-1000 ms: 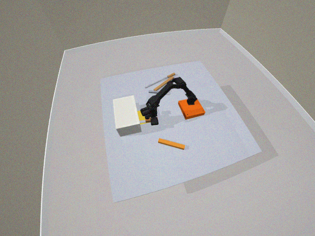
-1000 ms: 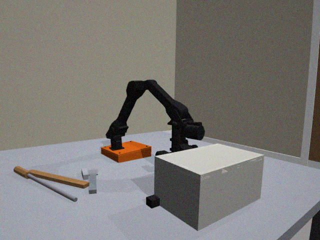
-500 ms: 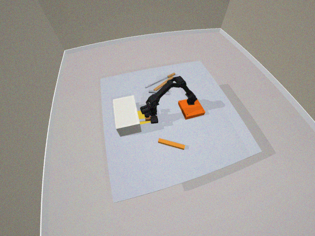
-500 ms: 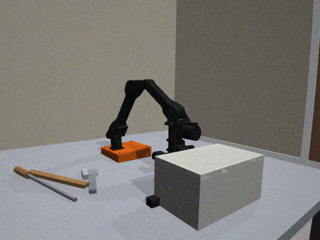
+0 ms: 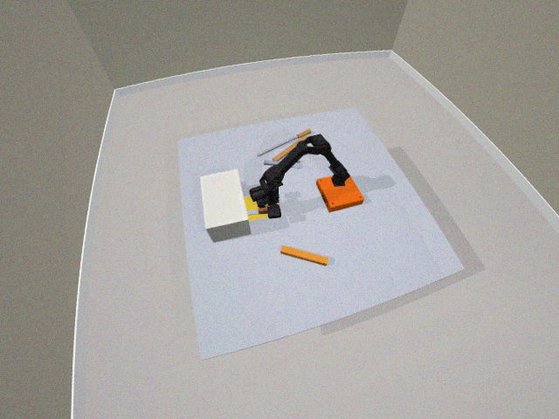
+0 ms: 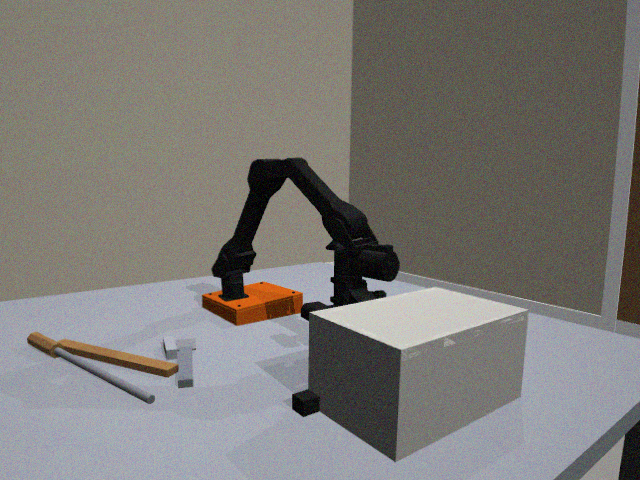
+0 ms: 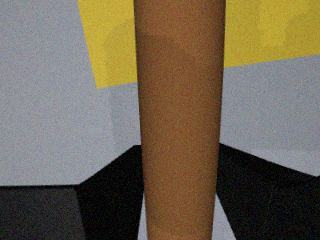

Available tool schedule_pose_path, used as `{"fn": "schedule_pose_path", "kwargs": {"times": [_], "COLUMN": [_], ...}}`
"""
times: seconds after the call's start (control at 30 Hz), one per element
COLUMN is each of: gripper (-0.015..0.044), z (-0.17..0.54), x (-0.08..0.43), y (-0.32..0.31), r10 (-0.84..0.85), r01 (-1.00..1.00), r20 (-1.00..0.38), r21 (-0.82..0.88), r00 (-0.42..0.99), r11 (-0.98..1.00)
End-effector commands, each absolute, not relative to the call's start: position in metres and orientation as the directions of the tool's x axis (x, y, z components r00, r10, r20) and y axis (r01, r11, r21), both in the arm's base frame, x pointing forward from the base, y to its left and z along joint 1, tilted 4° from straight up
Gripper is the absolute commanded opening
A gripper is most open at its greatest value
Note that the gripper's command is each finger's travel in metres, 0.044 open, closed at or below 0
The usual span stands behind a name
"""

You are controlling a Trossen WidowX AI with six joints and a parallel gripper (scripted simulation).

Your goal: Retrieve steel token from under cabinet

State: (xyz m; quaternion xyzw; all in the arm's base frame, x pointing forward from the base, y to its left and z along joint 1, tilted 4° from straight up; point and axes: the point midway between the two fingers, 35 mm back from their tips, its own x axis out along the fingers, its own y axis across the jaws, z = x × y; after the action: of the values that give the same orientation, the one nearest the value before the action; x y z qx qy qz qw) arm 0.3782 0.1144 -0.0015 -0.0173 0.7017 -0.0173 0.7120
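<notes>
The white cabinet [image 5: 223,198] [image 6: 418,322] stands on the table. The yellow marked area [image 5: 250,203] [image 7: 112,50] lies in front of it. My gripper [image 5: 267,209] [image 7: 175,152] is low over the table just in front of that area, shut on a tool's round brown handle [image 5: 262,210] [image 7: 180,100]. The tool's grey shaft [image 5: 252,212] runs from the handle across the yellow toward the cabinet's front; its far end is hidden. In the exterior view the cabinet hides the held tool. The steel token is not visible in any view.
A grey rod with a wooden handle [image 5: 304,133] [image 6: 103,374], a wooden stick [image 5: 283,151] [image 6: 118,358] and a grey angled piece [image 6: 185,364] lie to one side. An orange bar [image 5: 303,255] lies on the other. A small black cube [image 6: 305,402] sits by the cabinet. The arm stands on an orange base [image 5: 345,196] [image 6: 268,302].
</notes>
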Motion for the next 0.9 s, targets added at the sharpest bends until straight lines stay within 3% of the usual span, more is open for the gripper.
{"fn": "schedule_pose_path", "kwargs": {"times": [0.0,0.87], "gripper": [0.0,0.0], "z": [-0.002,-0.003], "x": [0.373,0.347], "y": [0.114,0.115], "r10": [-0.055,-0.055], "r01": [0.004,0.004], "r20": [-0.998,-0.998], "r21": [-0.055,-0.055], "r00": [0.013,0.011], "r11": [0.998,0.998]}}
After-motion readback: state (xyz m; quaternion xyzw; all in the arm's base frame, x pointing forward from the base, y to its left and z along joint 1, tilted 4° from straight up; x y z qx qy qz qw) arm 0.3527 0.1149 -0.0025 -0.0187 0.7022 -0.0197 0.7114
